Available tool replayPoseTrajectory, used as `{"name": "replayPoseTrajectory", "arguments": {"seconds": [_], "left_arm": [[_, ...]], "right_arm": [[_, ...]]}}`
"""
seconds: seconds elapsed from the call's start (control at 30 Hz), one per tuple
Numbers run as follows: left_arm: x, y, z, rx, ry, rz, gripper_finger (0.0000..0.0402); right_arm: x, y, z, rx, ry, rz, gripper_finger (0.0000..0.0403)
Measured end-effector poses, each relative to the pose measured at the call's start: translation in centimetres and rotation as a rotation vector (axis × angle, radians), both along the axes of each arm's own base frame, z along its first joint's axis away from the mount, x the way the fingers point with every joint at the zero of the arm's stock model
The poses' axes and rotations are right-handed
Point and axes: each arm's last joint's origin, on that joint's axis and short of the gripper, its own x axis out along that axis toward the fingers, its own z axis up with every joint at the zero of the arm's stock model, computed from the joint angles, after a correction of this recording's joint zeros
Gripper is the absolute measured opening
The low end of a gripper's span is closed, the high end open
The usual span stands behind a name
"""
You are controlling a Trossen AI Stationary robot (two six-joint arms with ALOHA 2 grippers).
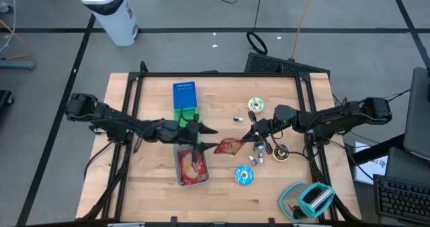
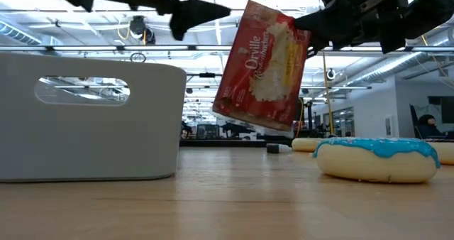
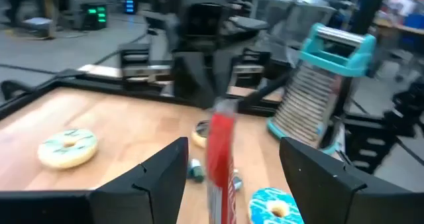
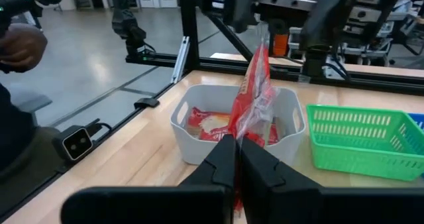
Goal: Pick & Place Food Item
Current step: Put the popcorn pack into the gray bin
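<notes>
**Popcorn bag held in the air beside the grey bin**

The right hand (image 1: 250,133) is clamped on the red popcorn bag (image 1: 230,146), its two fingers (image 4: 222,163) pressed together on the bag's edge. The bag hangs clear of the desk (image 1: 148,193), tilted, just right of the grey bin (image 1: 191,165) that already holds red packets. In the low view the bag (image 2: 261,66) floats above the wood between the bin (image 2: 89,119) and the blue-iced donut (image 2: 376,158).

The left hand (image 1: 201,129) hovers over the far end of the bin, its fingers (image 3: 154,177) spread apart and gripping nothing, pointed at the bag.

A green basket (image 1: 186,114) sits just beyond the bin. Farther right on the desk lie a pale-iced donut (image 1: 256,105) and another blue donut (image 1: 244,175); a teal-handled grater (image 1: 312,199) rests at the near right corner.
</notes>
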Motion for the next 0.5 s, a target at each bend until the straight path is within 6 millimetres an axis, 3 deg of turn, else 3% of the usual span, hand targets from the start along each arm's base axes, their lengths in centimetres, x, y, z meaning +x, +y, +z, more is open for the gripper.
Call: {"name": "replayPoseTrajectory", "arguments": {"seconds": [0.23, 0.5], "left_arm": [[3.2, -0.5, -0.6, 0.071, 0.019, -0.043, 0.0241], [5.0, 0.5, -1.4, 0.073, 0.041, -0.009, 0.0241]], "right_arm": [[0.0, 0.4, 0.0, -0.010, -0.005, 0.015, 0.0000], [0.0, 0.8, 0.0, -0.014, -0.007, 0.031, 0.0000]]}}
